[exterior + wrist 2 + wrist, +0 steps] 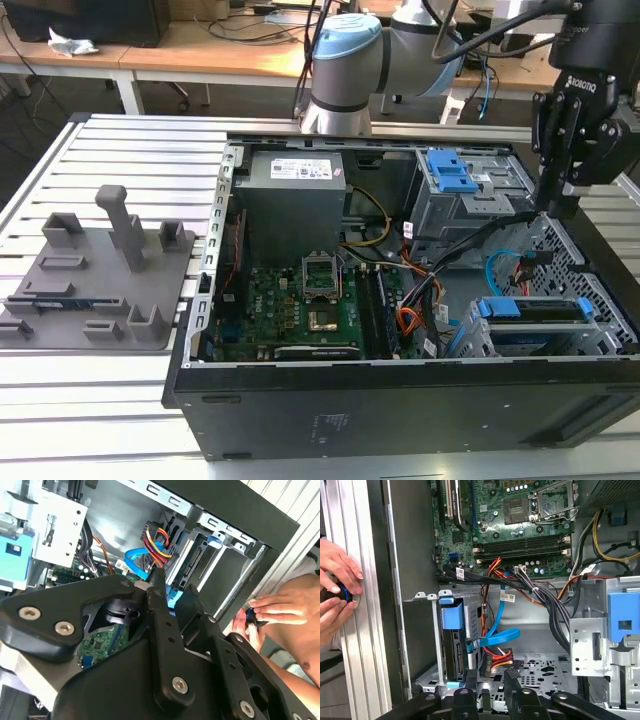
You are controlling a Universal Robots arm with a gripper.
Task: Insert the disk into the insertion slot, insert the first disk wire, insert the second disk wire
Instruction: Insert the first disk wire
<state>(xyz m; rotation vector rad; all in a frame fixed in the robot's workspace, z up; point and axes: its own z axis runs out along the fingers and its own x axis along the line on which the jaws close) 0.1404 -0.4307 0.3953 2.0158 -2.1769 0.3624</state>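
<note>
The disk (530,310) in its blue carrier sits inside the insertion slot (468,338), the grey cage at the case's front corner on the exterior view's right. In the first wrist view the disk (454,647) is edge-on in the insertion slot (426,680). A blue flat wire (496,636) curls to the disk's rear. A red, yellow and black wire bundle (501,656) ends in a black plug beside it. My gripper (553,208) hangs above this corner, open, with nothing between its fingers (470,680). In the second wrist view my gripper (172,592) points at the blue wire (136,562).
A taller bay with a blue latch (450,172) stands behind the cage. The motherboard (300,300) and power supply (292,195) take up the case's other half. A person's hands (337,587) hold a small dark object just outside the case wall. A grey fixture (95,275) lies on the table.
</note>
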